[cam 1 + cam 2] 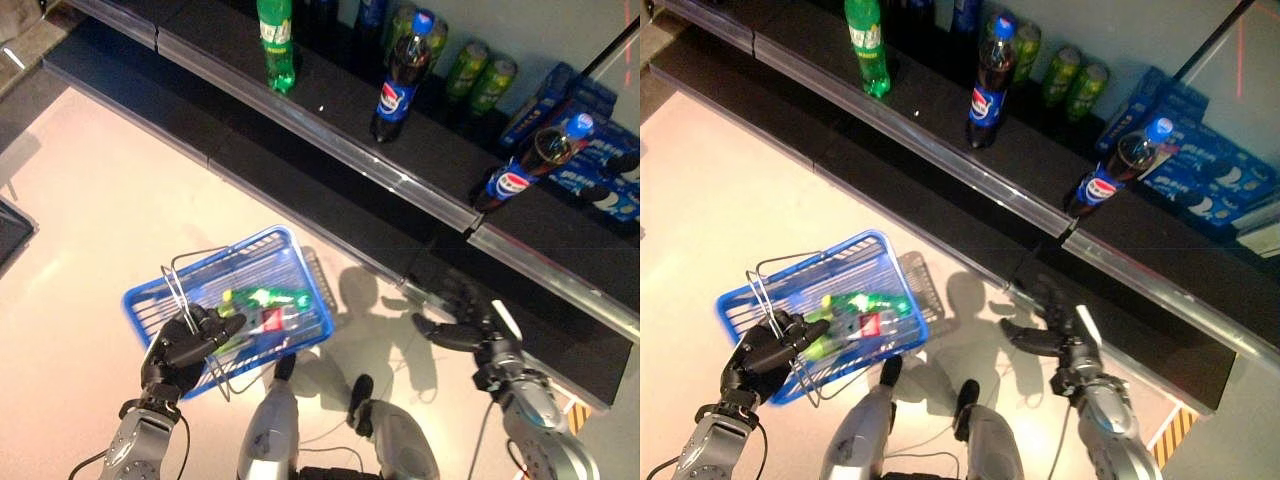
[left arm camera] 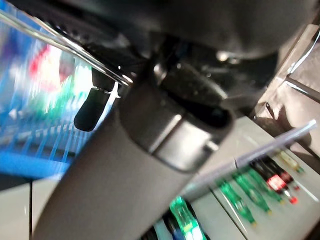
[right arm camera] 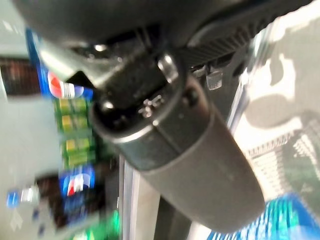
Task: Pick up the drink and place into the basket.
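The blue basket (image 1: 150, 300) hangs off the floor at the lower left. My left hand (image 1: 185, 345) is shut on its thin wire handles (image 1: 180, 290). A green drink bottle and a clear bottle with a red label lie inside the basket. My right hand (image 1: 462, 325) is open and empty, low at the right in front of the bottom shelf, fingers spread. On the shelf stand a green bottle (image 1: 276, 42) and two dark cola bottles (image 1: 403, 75), one further right (image 1: 525, 165).
The black shelf (image 1: 330, 130) runs diagonally across the back, with green cans (image 1: 480, 75) and blue boxes (image 1: 600, 170) behind the bottles. A lower black ledge (image 1: 560, 330) lies just past my right hand. Pale floor (image 1: 90, 200) spreads to the left.
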{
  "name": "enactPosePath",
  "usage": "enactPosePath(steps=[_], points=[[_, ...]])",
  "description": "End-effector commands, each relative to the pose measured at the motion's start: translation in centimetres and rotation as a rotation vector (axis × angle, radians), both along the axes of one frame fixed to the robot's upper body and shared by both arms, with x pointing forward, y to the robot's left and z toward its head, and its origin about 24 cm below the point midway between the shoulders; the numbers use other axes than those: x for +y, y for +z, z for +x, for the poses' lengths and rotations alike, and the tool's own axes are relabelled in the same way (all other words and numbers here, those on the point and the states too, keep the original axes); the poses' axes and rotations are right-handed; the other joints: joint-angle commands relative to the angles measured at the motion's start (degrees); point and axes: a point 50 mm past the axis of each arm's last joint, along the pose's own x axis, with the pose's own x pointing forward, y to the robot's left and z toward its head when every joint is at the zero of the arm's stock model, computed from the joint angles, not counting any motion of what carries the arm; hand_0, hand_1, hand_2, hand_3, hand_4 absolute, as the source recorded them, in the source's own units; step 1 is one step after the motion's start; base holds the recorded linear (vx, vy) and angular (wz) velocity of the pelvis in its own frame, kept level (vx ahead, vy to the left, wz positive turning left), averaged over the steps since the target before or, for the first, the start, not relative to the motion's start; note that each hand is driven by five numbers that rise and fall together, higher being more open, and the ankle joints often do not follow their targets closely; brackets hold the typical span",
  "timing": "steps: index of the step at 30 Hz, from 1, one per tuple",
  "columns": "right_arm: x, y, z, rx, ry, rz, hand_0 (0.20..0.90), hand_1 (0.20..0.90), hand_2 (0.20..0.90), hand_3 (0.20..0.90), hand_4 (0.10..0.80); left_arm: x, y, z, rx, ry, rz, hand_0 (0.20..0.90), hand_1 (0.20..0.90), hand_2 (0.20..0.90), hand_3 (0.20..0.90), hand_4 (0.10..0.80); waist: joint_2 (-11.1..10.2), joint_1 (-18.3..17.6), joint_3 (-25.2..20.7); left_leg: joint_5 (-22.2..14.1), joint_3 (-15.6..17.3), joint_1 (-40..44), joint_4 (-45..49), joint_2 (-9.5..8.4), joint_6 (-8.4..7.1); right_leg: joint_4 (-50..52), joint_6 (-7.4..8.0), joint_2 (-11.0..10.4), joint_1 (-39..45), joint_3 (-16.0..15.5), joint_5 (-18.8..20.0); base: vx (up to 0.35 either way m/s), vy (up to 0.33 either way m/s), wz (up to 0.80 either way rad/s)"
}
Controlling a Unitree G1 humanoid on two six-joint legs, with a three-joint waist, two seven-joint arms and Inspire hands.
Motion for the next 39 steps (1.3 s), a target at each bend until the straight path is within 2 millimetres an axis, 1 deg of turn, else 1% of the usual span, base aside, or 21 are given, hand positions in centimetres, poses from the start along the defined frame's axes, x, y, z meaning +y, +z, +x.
enactPosePath(steps=[1, 3, 5, 6, 7, 8, 10, 12, 16, 17, 18, 22, 23, 24, 25, 26, 27, 30, 31, 35, 39], points=[[0.0, -2.1, -0.7, 0.06, 0.049, 0.065, 0.9, 0.9, 0.9, 0.9, 0.8, 1.0, 10.3, 1.3, -0.623, 0.067, 0.072, 0.3, 0.3, 0.3, 0.2, 0.1, 2.59, -0.38, -17.12, 0.22, 0.85, 1.22, -0.31, 0.26, 1.96, -7.56, 1.58, -1.74, 3.61, 1.28, 6.51, 0.001, -0.045, 0.0], [0.1, -3.4, -1.3, 0.124, 0.051, 0.123, 0.9, 0.9, 0.9, 0.9, 0.8, 1.2, 9.0, 1.4, -0.554, 0.109, 0.055, 0.3, 0.3, 0.3, 0.2, 0.1, 2.54, -0.78, -18.21, 0.71, 1.32, 2.17, -1.87, 0.65, 1.65, -9.01, 1.9, -1.74, 4.34, 1.52, 7.17, 0.006, -0.042, 0.03], [0.1, -5.5, -2.4, 0.21, 0.045, 0.163, 0.9, 0.9, 0.9, 0.9, 0.8, 1.6, 6.9, 1.2, -0.443, 0.159, 0.041, 0.3, 0.3, 0.3, 0.2, 0.1, 2.54, -1.24, -19.78, 1.25, 2.1, 3.39, -3.77, 1.22, 1.19, -11.08, 2.35, -1.88, 5.38, 1.77, 8.12, 0.015, -0.027, 0.07], [0.1, -5.6, -2.5, 0.215, 0.044, 0.166, 0.9, 0.9, 0.9, 0.9, 0.8, 1.6, 6.8, 1.2, -0.438, 0.162, 0.043, 0.3, 0.3, 0.3, 0.2, 0.1, 2.55, -1.26, -19.85, 1.31, 2.14, 3.5, -3.94, 1.26, 1.17, -11.24, 2.37, -1.88, 5.48, 1.78, 8.2, 0.011, -0.03, 0.06], [0.2, -6.9, -3.2, 0.277, 0.037, 0.19, 0.9, 0.9, 0.9, 0.9, 0.8, 1.9, 5.4, 1.0, -0.376, 0.207, 0.028, 0.3, 0.3, 0.3, 0.2, 0.1, 2.55, -1.6, -20.89, 1.62, 2.7, 4.37, -5.26, 1.63, 0.88, -12.65, 2.59, -1.93, 6.27, 1.87, 8.76, 0.011, -0.029, 0.05], [0.1, -7.8, -3.6, 0.31, 0.03, 0.191, 0.9, 0.9, 0.9, 0.9, 0.8, 2.2, 4.4, 0.9, -0.342, 0.236, 0.0, 0.3, 0.3, 0.3, 0.2, 0.1, 2.57, -1.72, -21.47, 1.76, 3.0, 4.83, -5.88, 1.85, 0.68, -13.41, 2.71, -2.0, 6.75, 1.84, 9.06, 0.011, -0.034, 0.04], [0.1, -8.8, -4.1, 0.356, 0.016, 0.201, 0.9, 0.9, 0.9, 0.9, 0.8, 2.5, 3.4, 0.6, -0.307, 0.271, -0.016, 0.3, 0.3, 0.3, 0.2, 0.1, 2.63, -1.84, -22.06, 1.96, 3.28, 5.37, -6.73, 2.13, 0.43, -14.23, 2.84, -2.04, 7.28, 1.76, 9.4, 0.0, 0.0, 0.0], [0.0, -11.1, -4.8, 0.446, -0.044, 0.201, 0.9, 0.9, 0.9, 0.9, 0.8, 2.8, 0.9, 0.3, -0.217, 0.315, -0.018, 0.3, 0.3, 0.3, 0.2, 0.1, 2.8, -2.11, -23.22, 2.23, 3.86, 6.29, -8.11, 2.64, 0.06, -15.38, 2.85, -1.96, 7.95, 1.61, 9.91, 0.0, 0.0, 0.0], [0.2, -13.1, -5.6, 0.536, -0.1, 0.212, 0.9, 0.9, 0.9, 0.9, 0.8, 2.8, -1.8, 0.2, -0.089, 0.348, -0.027, 0.3, 0.3, 0.3, 0.2, 0.1, 3.04, -2.46, -24.07, 2.48, 4.45, 6.96, -9.17, 3.14, -0.29, -16.22, 2.78, -1.87, 8.42, 1.55, 10.32, 0.0, 0.0, 0.0], [0.1, -14.4, -6.2, 0.603, -0.136, 0.178, 0.9, 0.9, 0.9, 0.9, 0.8, 2.5, -3.9, 0.0, 0.013, 0.356, -0.009, 0.3, 0.3, 0.3, 0.2, 0.1, 3.34, -2.71, -24.63, 2.63, 4.91, 7.19, -9.76, 3.47, -0.5, -16.91, 2.82, -1.91, 8.66, 1.46, 10.69, 0.0, 0.0, 0.0], [-0.2, -15.4, -6.7, 0.655, -0.162, 0.168, 0.9, 0.9, 0.9, 0.9, 0.8, 2.3, -5.3, -0.2, 0.078, 0.362, -0.034, 0.3, 0.3, 0.3, 0.2, 0.1, 3.61, -2.89, -24.87, 2.62, 5.2, 7.42, -10.05, 3.65, -0.61, -17.47, 2.86, -1.92, 8.92, 1.39, 10.97, -0.021, -0.016, -0.09], [-1.4, -18.0, -9.0, 0.783, -0.222, 0.116, 0.9, 0.9, 0.9, 0.9, 0.8, 1.6, -9.9, -2.3, 0.289, 0.402, -0.095, 0.3, 0.3, 0.3, 0.2, 0.1, 4.53, -3.31, -25.4, 2.5, 6.07, 7.78, -10.53, 4.07, -0.87, -18.69, 2.97, -2.07, 9.27, 1.27, 11.59, -0.022, -0.002, -0.05], [-1.4, -18.0, -9.0, 0.782, -0.222, 0.116, 0.9, 0.9, 0.9, 0.9, 0.8, 1.6, -9.9, -2.3, 0.288, 0.402, -0.095, 0.3, 0.3, 0.3, 0.2, 0.1, 4.53, -3.3, -25.37, 2.5, 6.08, 7.79, -10.53, 4.07, -0.87, -18.69, 2.97, -2.06, 9.28, 1.28, 11.6, -0.038, 0.008, -0.02], [-1.8, -18.7, -10.0, 0.836, -0.236, 0.069, 0.9, 0.9, 0.9, 0.9, 0.8, 1.1, -11.6, -3.4, 0.391, 0.422, -0.108, 0.3, 0.3, 0.3, 0.2, 0.1, 4.84, -3.47, -25.51, 2.48, 6.53, 7.93, -10.68, 4.29, -0.99, -18.99, 3.06, -2.21, 9.37, 1.07, 11.81, -0.035, 0.003, -0.05], [-2.0, -19.0, -10.6, 0.853, -0.24, 0.051, 0.9, 0.9, 0.9, 0.9, 0.8, 0.7, -12.4, -4.0, 0.433, 0.433, -0.13, 0.3, 0.3, 0.3, 0.2, 0.1, 4.9, -3.54, -25.62, 2.48, 6.67, 7.99, -10.8, 4.34, -1.01, -19.22, 3.1, -2.23, 9.41, 1.06, 11.94, -0.036, 0.003, -0.09], [-2.0, -19.1, -10.6, 0.855, -0.24, 0.048, 0.9, 0.9, 0.9, 0.9, 0.8, 0.7, -12.5, -4.1, 0.441, 0.436, -0.136, 0.3, 0.3, 0.3, 0.2, 0.1, 4.9, -3.55, -25.63, 2.47, 6.69, 8.0, -10.82, 4.34, -1.02, -19.26, 3.11, -2.23, 9.42, 1.07, 11.95, -0.029, -0.001, -0.18], [-2.1, -19.3, -11.1, 0.867, -0.235, 0.01, 0.9, 0.9, 0.9, 0.9, 0.8, 0.2, -13.6, -5.1, 0.531, 0.45, -0.153, 0.3, 0.3, 0.3, 0.2, 0.1, 4.94, -3.7, -25.72, 2.4, 6.8, 7.96, -10.89, 4.43, -1.07, -19.64, 3.16, -2.26, 9.51, 1.0, 12.12, -0.033, -0.002, -0.19], [-1.9, -19.7, -11.9, 0.879, -0.19, -0.071, 0.9, 0.9, 0.9, 0.9, 0.8, -0.5, -15.4, -7.1, 0.697, 0.442, -0.12, 0.3, 0.3, 0.3, 0.2, 0.1, 4.81, -4.28, -26.0, 2.13, 7.31, 7.84, -10.89, 4.63, -1.22, -20.37, 3.37, -2.43, 9.58, 0.91, 12.48, -0.037, -0.004, -0.1], [-1.8, -19.8, -12.1, 0.889, -0.181, -0.08, 0.9, 0.9, 0.9, 0.9, 0.8, -0.7, -15.6, -7.2, 0.726, 0.439, -0.112, 0.3, 0.3, 0.3, 0.2, 0.1, 4.81, -4.32, -26.01, 2.1, 7.33, 7.82, -10.89, 4.65, -1.24, -20.44, 3.38, -2.45, 9.6, 0.87, 12.51, -0.034, -0.007, -0.02], [-1.5, -20.3, -13.2, 0.943, -0.173, -0.067, 0.9, 0.9, 0.9, 0.9, 0.8, -1.6, -17.0, -9.3, 0.878, 0.407, -0.076, 0.3, 0.3, 0.3, 0.2, 0.1, 4.49, -4.75, -26.03, 1.89, 7.74, 7.37, -10.89, 4.72, -1.21, -20.75, 3.66, -2.7, 9.42, 0.63, 12.7, -0.032, -0.005, -0.02], [-1.2, -20.6, -13.5, 0.97, -0.19, -0.032, 0.9, 0.9, 0.9, 0.9, 0.8, -2.2, -17.5, -10.2, 0.934, 0.4, -0.087, 0.3, 0.3, 0.3, 0.2, 0.1, 4.23, -4.76, -26.05, 1.63, 7.95, 7.38, -10.89, 4.6, -1.08, -20.85, 3.84, -2.91, 9.36, 0.51, 12.8, 0.0, 0.0, 0.0]])
